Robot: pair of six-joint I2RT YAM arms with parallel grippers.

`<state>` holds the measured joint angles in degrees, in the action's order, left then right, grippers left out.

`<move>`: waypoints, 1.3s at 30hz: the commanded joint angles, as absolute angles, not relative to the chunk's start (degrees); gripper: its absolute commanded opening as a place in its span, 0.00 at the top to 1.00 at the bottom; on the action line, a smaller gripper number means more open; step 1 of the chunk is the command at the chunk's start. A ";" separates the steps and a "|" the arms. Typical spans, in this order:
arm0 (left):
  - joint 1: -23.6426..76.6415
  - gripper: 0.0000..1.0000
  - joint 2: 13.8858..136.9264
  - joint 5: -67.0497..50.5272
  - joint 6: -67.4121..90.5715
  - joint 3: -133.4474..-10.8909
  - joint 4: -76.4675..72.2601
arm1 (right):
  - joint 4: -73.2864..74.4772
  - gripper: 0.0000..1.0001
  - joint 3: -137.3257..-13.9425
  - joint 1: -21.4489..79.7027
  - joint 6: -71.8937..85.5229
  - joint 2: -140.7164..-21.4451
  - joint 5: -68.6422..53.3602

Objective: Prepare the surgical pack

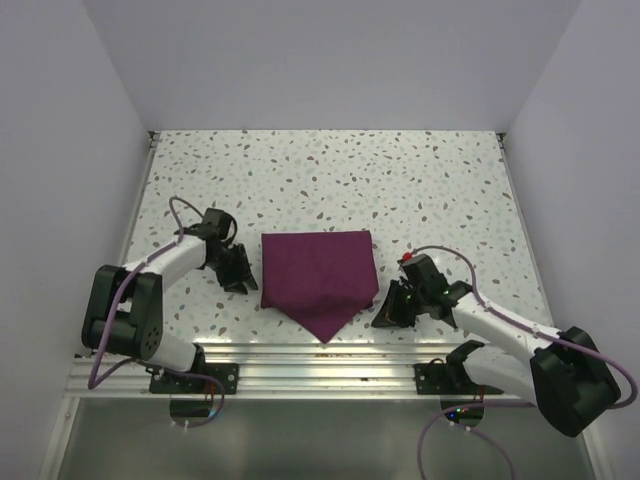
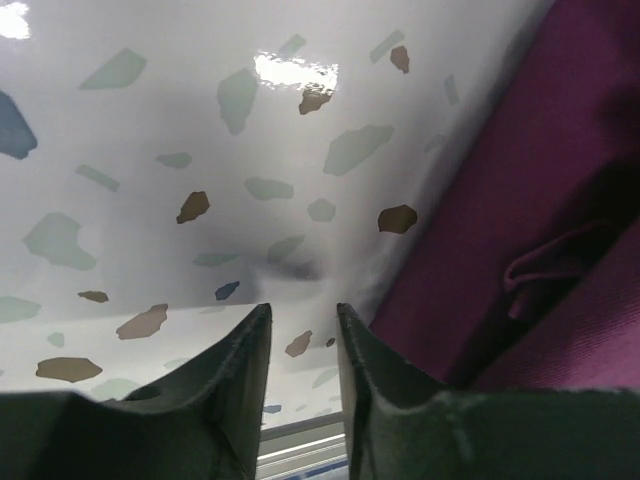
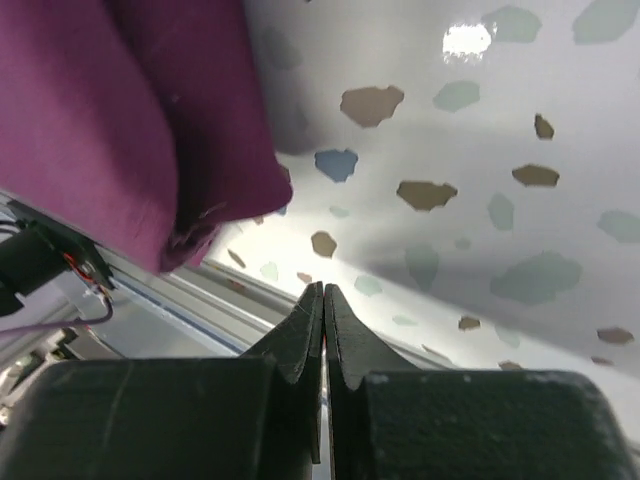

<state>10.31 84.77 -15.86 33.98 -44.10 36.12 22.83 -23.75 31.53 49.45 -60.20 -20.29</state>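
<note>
My left gripper (image 2: 303, 315) sits at the bottom of its own view. Its two black fingers are a little apart, with nothing between them. My right gripper (image 3: 323, 290) has its fingers pressed tight together, and it holds nothing too. The dark purple folded cloth pack (image 1: 320, 280) lies in the middle of the top view, flat edge up, pointed corner down. It is just right of my left gripper and just left of my right one. Both look about equally near.
</note>
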 commanded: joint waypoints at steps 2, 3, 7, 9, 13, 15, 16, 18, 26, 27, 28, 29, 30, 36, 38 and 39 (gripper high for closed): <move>10.90 0.59 80.43 -9.87 38.14 -45.52 38.84 | 8.19 1.00 -20.40 31.46 56.41 -63.36 -21.18; 10.81 0.56 77.29 -6.19 38.93 -45.79 40.33 | 6.35 1.00 -20.48 31.46 56.69 -65.63 -21.36; 10.81 0.47 71.90 -0.18 41.39 -47.90 43.76 | 0.27 1.00 -20.83 31.46 57.83 -72.23 -22.75; 10.81 0.46 69.71 2.28 42.36 -47.99 44.38 | -5.24 1.00 -20.74 31.47 59.85 -74.96 -23.38; 10.81 0.44 67.59 4.13 41.84 -49.92 45.26 | -8.61 1.00 -23.54 31.46 61.44 -80.76 -24.35; 11.42 0.44 66.98 4.57 38.87 -50.62 44.13 | -6.44 1.00 -28.37 30.94 59.77 -84.45 -24.79; 12.21 0.42 66.97 5.27 37.63 -51.84 43.60 | -5.29 1.00 -30.30 30.42 58.81 -85.77 -24.70; 17.65 0.41 67.24 9.46 35.69 -53.60 42.81 | -4.22 1.00 -35.84 28.14 56.78 -90.69 -26.00; 39.79 0.34 70.83 19.41 30.33 -60.55 39.81 | 15.62 1.00 -68.70 18.91 41.85 -110.64 -28.57; 41.90 0.33 73.45 21.69 28.93 -62.82 40.16 | 20.60 1.00 -71.51 18.29 40.44 -112.92 -28.22; 44.01 0.32 75.04 23.01 28.31 -64.06 40.60 | 23.09 0.96 -75.98 17.76 37.47 -113.46 -27.78; 47.77 0.32 78.54 25.81 27.26 -65.38 42.00 | 27.20 0.86 -77.50 16.62 36.14 -113.55 -27.34; 49.55 0.32 80.58 27.49 27.16 -68.26 43.23 | 28.81 0.76 -78.30 16.18 34.99 -112.86 -26.55; 55.72 0.30 97.36 33.39 29.09 -79.78 52.73 | 30.50 0.32 -68.05 13.27 30.85 -102.24 -24.34; 56.51 0.30 101.05 33.40 28.83 -81.20 52.74 | 29.80 0.27 -61.46 12.84 31.02 -97.40 -25.65; 56.60 0.30 101.94 33.31 28.39 -81.99 52.56 | 28.58 0.27 -59.35 12.83 31.20 -95.90 -26.19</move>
